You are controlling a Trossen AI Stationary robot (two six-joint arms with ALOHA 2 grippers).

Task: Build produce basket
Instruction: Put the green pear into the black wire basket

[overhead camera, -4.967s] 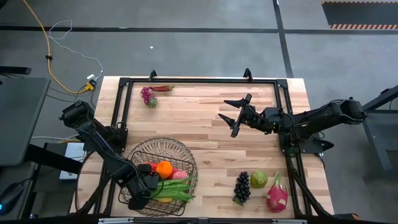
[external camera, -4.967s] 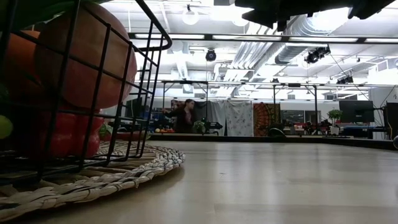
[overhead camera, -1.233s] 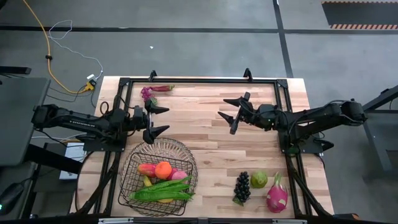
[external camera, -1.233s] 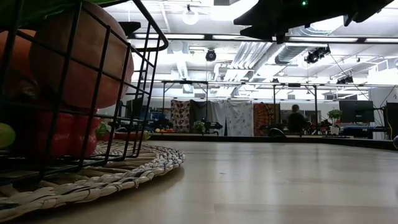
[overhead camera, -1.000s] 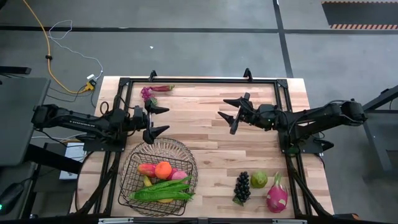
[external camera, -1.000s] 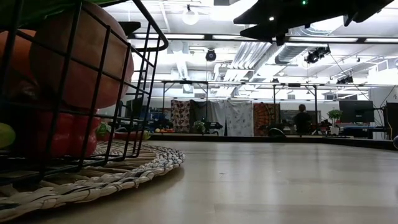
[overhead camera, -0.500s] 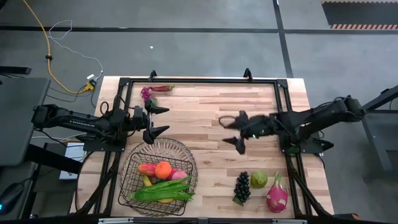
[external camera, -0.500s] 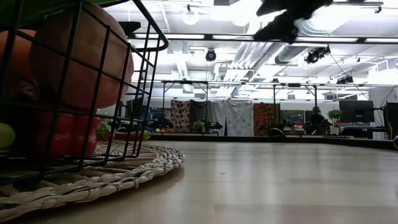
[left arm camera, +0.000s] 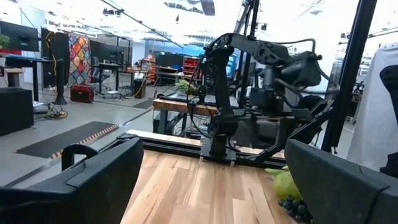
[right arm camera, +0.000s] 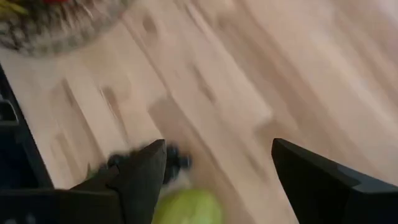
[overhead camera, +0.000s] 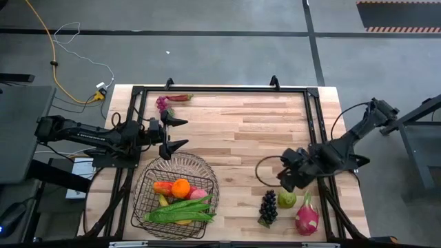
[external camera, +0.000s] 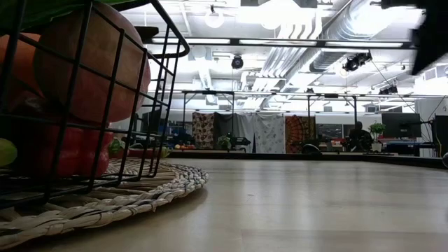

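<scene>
Low in the left half of the high view sits the basket [overhead camera: 176,189], rectangular and made of dark wire, on a woven mat [external camera: 140,192]. Inside it lie long green beans [overhead camera: 180,209] at the near side. Behind them sit an orange [overhead camera: 181,187], a red and yellow mango [overhead camera: 162,187] to its left and a pink peach [overhead camera: 198,194] to its right. A bit of yellow banana [overhead camera: 181,221] peeks out under the beans.

Low on the right of the same view, three fruits lie on the wooden table [overhead camera: 220,131], outside the basket. These are dark grapes [overhead camera: 268,205], a green pear [overhead camera: 287,199] just beside them and a pink dragon fruit [overhead camera: 306,214] on the far right.

Just above the grapes and pear hangs the right gripper [overhead camera: 287,180]. Its jaws are apart and hold nothing. Its own camera looks down on the pear and the grapes between its two dark fingers [right arm camera: 146,180].

Left of the middle, just behind the basket, the left gripper [overhead camera: 173,132] waits with its jaws wide apart and empty.

Up at the top left part of the table, far from the basket, lie purple grapes [overhead camera: 164,106].
</scene>
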